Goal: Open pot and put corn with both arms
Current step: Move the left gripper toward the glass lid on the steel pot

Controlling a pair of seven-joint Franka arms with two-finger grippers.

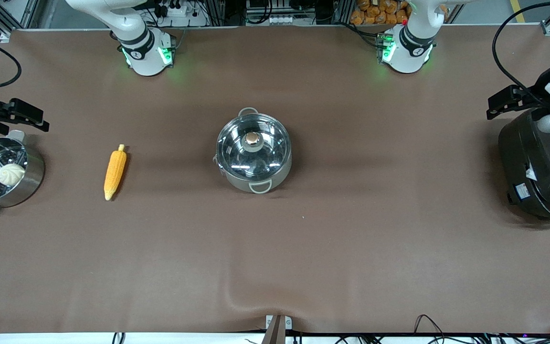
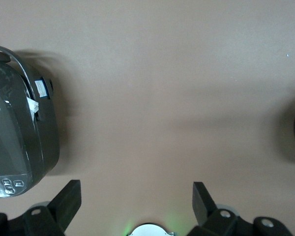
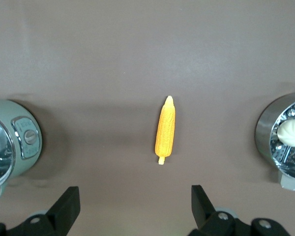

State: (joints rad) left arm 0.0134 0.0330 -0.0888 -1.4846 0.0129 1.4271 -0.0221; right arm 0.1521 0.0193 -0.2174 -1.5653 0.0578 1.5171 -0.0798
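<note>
The steel pot (image 1: 254,152) is capped by a glass lid (image 1: 253,145) — the yellow-orange corn (image 1: 114,172) lies well apart — while the left end effector (image 2: 136,201) and right end effector (image 3: 135,205) are held open over the counter (image 1: 351,239).

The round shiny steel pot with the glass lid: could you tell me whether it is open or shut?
Shut: the clear glass lid sits on the round steel pot.

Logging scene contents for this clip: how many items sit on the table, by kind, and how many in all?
Cooking vessels: 3 – the pot with its glass lid on, the steamer pot, the rice cooker
Food items: 2 – the corn lying on the cloth, the white bun in the steamer pot
Total: 5
</note>
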